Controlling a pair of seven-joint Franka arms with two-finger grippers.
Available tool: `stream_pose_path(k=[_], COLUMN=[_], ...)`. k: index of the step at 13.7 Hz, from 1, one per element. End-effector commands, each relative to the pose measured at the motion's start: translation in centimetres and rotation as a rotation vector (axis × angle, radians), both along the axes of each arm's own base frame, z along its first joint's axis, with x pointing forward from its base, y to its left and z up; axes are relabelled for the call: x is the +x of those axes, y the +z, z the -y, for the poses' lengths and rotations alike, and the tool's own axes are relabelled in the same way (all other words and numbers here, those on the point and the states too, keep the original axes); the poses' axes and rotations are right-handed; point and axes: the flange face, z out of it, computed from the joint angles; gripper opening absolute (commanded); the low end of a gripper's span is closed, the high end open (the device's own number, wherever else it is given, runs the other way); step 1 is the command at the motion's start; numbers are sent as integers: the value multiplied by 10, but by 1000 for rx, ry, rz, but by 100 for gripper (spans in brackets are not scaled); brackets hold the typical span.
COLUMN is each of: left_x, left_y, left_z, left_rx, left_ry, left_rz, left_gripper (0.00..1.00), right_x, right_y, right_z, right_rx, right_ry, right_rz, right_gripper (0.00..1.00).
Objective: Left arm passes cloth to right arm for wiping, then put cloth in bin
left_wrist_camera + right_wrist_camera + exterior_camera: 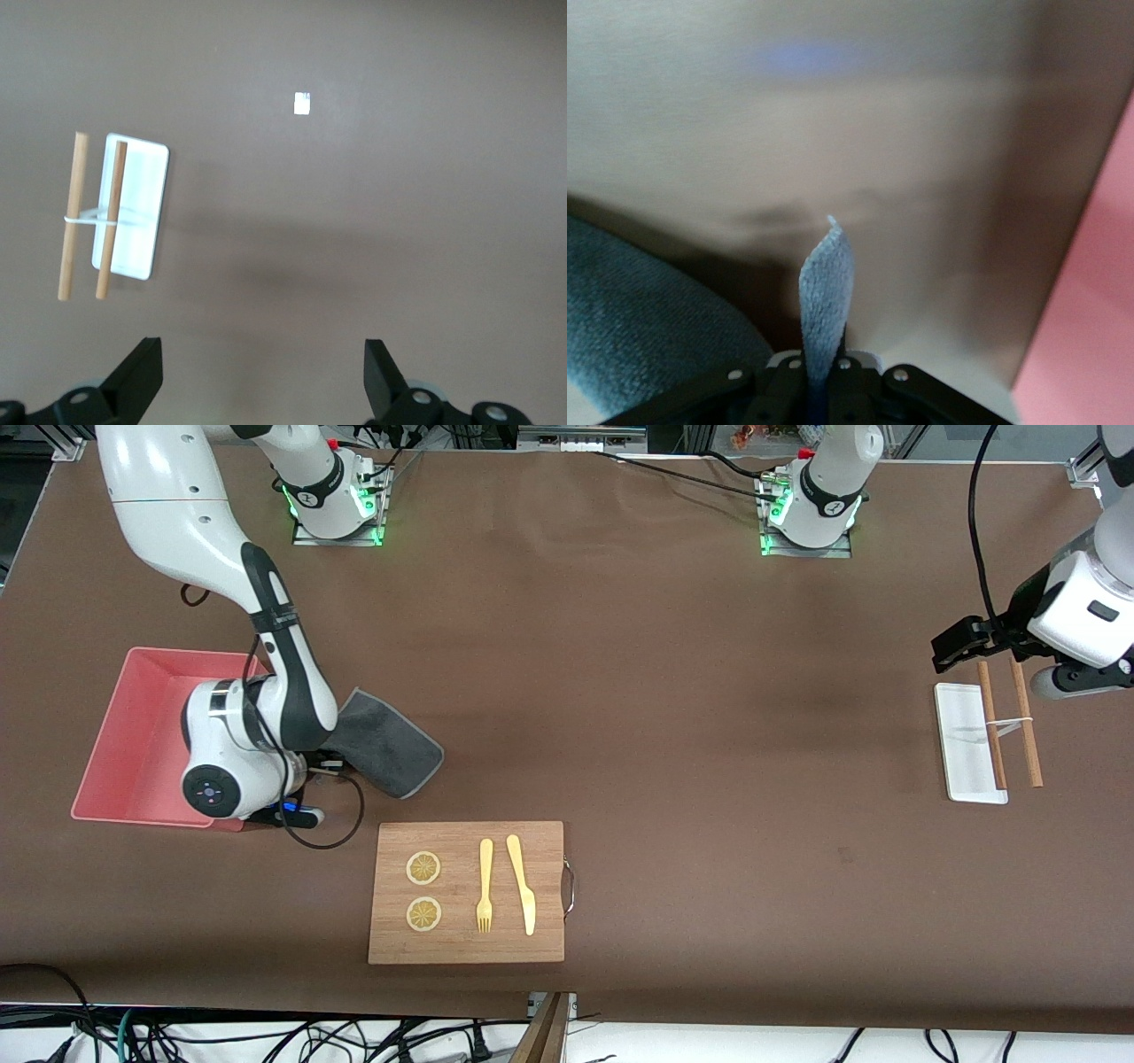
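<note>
So the desk [620, 691] is covered in a smooth matte brown sheet, a bit rippled up near the two arm bases, with a mess of cables hanging off the edge nearest the front camera.

The right gripper [824, 382] sits low at the right arm's end of the desk, jaws clamped on a corner of the small dark grey fuzzy fabric cloth [385, 755]. In the right wrist view a thin fold of it pokes up from between the jaws, nap clearly visible. The rest of the cloth spreads out flat on the desk from the jaws, rounded corner and all. Just beside the jaws, under the wrist, is the pink rectangular plastic bin [133, 726], with tall smooth walls.

Nearer the front camera than the cloth lies a rectangular wooden cutting board [466, 939] with a metal handle, carrying two lemon slices [423, 868], a yellow fork [485, 886] and a yellow knife [522, 884].

The left gripper [263, 376] moves through the air with its jaws wide apart, over bare desk near a flat white tray [966, 766] with two wooden sticks [1026, 726] across it.
</note>
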Motion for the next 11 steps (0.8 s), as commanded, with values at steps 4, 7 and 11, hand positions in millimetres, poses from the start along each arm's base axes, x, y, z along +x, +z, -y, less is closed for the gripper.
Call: stream_pose_path(k=[4,7,11], left_x=[-11,-6,-6], left_y=[-6,-6,-7], left_z=[-33,-27,-22], left_rx=[-39,-42,-41], left_ry=[-17,-29,-40], left_rz=[-36,-31,-34], left_gripper=[100,100,100], right_x=[-5,-20,-45], right_y=[19,17,10], right_z=[-39,-109,-199], right_rx=[-27,-86,-74], right_ry=[-20,-99,-257], right_rz=[14,42,89], right_gripper=[0,0,0])
